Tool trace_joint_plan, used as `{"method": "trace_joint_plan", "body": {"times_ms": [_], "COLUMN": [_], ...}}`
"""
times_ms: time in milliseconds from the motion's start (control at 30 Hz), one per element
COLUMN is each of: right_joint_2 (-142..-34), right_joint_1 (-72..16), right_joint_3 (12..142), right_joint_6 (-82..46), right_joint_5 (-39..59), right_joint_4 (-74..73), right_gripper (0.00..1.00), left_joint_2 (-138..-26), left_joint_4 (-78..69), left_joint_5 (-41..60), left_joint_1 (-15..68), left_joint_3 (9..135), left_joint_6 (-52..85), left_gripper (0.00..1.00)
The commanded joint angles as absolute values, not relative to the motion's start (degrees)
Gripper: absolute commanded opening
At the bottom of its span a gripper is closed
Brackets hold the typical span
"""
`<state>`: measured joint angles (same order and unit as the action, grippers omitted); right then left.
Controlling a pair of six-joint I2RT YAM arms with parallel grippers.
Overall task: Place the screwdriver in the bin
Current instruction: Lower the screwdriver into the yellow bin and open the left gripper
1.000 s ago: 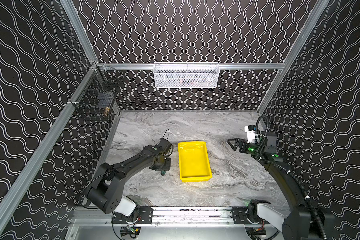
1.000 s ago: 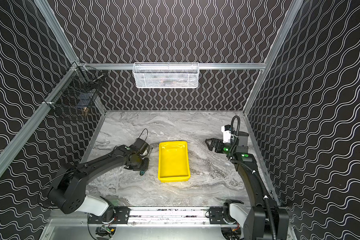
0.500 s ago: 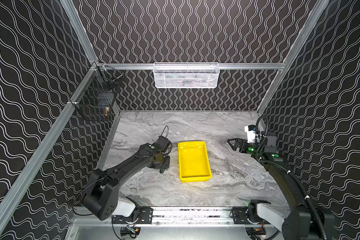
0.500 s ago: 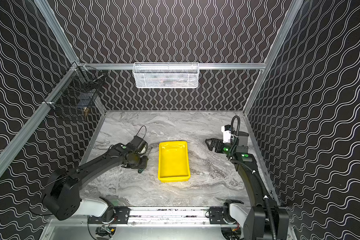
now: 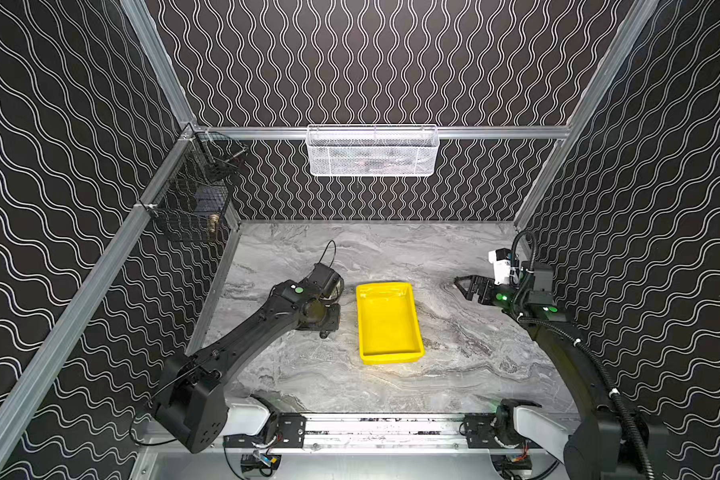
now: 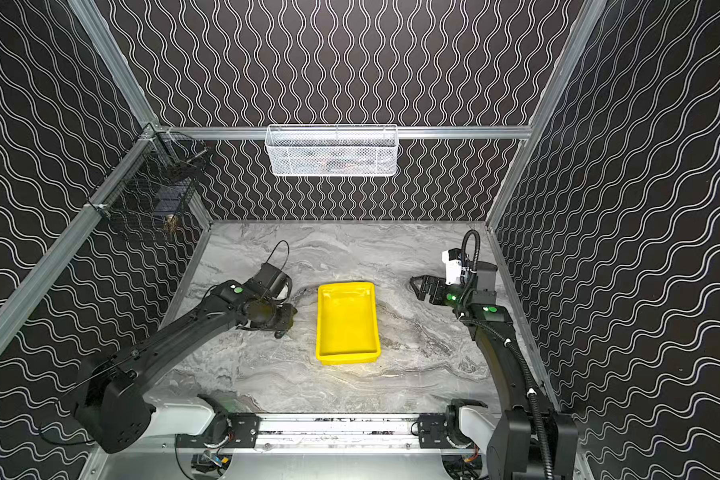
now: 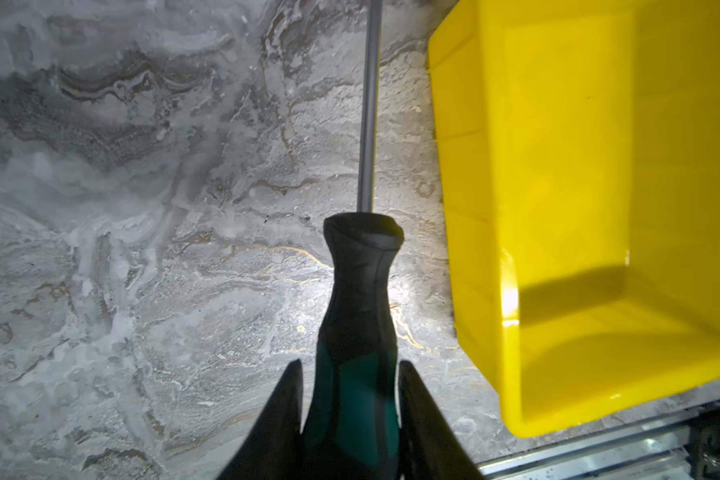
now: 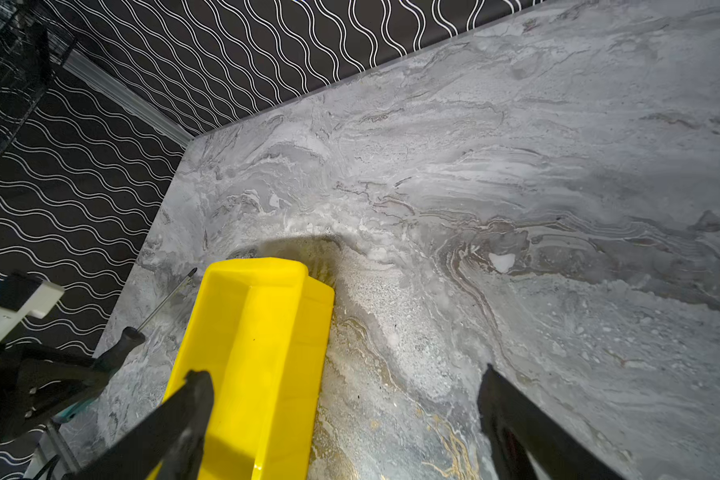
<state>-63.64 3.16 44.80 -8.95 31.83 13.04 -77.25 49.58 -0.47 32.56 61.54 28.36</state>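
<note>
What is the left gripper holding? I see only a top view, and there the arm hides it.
Observer: The left wrist view shows the left gripper shut on the screwdriver, fingers on the green part of its handle.
Operator: Is the shaft over the bin?
Observer: No. It runs alongside the bin's outer wall, outside it, over the marble table.
Operator: And the right gripper?
Observer: The wrist view of the right gripper shows its fingers wide apart, holding nothing.
</note>
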Motion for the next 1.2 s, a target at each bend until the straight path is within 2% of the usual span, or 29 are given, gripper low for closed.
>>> {"method": "trace_joint_plan", "body": {"times_ms": [0, 467, 1167], "right_joint_2": [-63.88, -63.65, -62.85], "right_joint_1": [3.16, 3.12, 3.16], "right_joint_3": [44.94, 45.34, 44.56], "right_joint_6": [-9.05, -9.06, -9.10], "right_joint_5": [32.98, 34.02, 34.02], "right_joint_4": [10.71, 10.84, 10.80], "right_gripper": [0.99, 0.99, 1.00], "left_joint_2": [-77.70, -83.42, -92.38], "left_joint_4": [50.71, 50.67, 39.80], "left_joint_5": [-1.30, -3.90, -2.32], "left_joint_1": [33.17, 42.21, 52.96], "left_joint_3": [63.86, 72.58, 71.13], "left_joint_6": [28.46, 29.33, 35.46], "left_gripper": [0.00, 0.00, 0.00]}}
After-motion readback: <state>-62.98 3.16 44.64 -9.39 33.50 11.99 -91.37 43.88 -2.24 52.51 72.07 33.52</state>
